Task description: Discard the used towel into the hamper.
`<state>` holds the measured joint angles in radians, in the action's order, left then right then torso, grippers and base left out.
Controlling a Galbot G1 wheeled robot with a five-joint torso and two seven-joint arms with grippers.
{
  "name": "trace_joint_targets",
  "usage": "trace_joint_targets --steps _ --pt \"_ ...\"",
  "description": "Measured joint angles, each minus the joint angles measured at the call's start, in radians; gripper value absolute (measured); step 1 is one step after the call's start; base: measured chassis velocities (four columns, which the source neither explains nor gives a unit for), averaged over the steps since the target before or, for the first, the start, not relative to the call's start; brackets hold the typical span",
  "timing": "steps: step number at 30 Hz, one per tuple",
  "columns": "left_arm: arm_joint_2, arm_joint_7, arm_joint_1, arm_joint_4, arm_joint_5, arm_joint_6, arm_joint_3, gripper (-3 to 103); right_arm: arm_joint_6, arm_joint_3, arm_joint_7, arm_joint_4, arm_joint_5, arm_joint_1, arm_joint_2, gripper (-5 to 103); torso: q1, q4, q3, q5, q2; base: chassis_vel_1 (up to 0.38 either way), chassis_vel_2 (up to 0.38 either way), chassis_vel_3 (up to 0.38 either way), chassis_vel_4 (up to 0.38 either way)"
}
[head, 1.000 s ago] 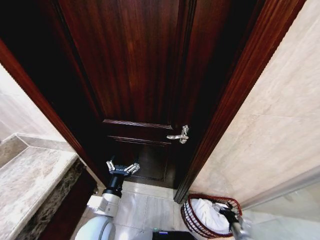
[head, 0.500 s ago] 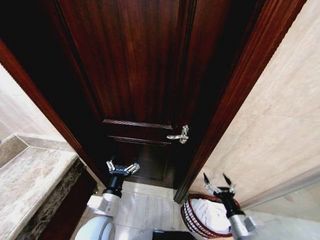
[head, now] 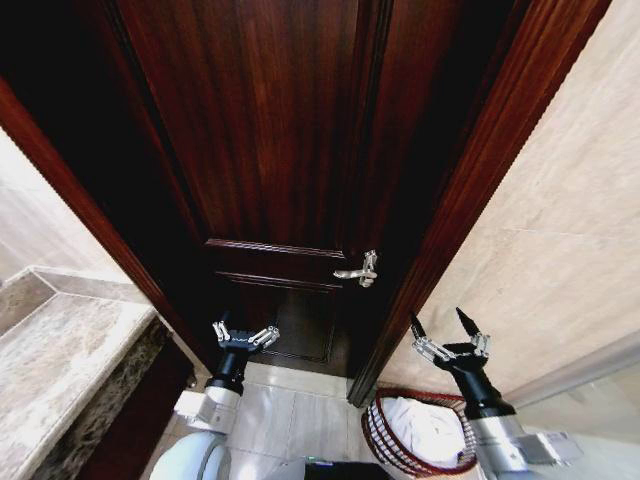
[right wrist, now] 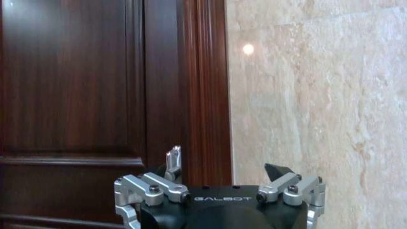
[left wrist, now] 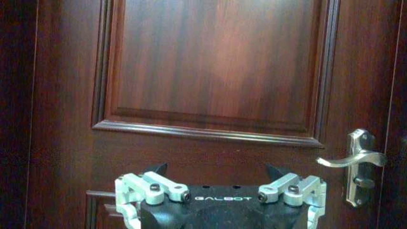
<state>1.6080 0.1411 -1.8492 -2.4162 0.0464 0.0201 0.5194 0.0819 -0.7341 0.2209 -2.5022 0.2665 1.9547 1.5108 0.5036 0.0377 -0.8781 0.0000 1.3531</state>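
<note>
The towel (head: 422, 428) lies bunched and white inside the hamper (head: 378, 432), which stands on the floor at the foot of the door frame (head: 455, 215), close to the tiled wall (head: 560, 260); the right gripper (head: 447, 338) hangs above the hamper's rim with its fingers spread wide and nothing between them; the left gripper (head: 245, 336) is parked low before the dark door (head: 290, 150), also spread and empty. The job looks done; the risk left is the right arm knocking the door frame or wall, or clipping the dark red-brown rim on a downward swing and tipping the hamper; the towel sits heaped, so a nudge could spill it.
</note>
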Motion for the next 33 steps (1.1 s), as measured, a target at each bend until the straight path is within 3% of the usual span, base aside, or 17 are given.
trace_joint_targets --steps 11,33 --pt "0.0 0.0 0.0 0.0 0.0 0.0 0.0 100 0.036 0.021 0.012 0.066 -0.026 -0.016 0.014 100 0.0 0.0 0.0 0.0001 0.0 0.0 0.0 0.0 0.0" --pt "0.0 0.0 0.0 0.0 0.0 0.0 0.0 100 0.037 0.044 0.019 0.069 -0.032 -0.015 0.021 100 0.0 0.0 0.0 0.0 0.0 0.0 0.0 0.0 0.0"
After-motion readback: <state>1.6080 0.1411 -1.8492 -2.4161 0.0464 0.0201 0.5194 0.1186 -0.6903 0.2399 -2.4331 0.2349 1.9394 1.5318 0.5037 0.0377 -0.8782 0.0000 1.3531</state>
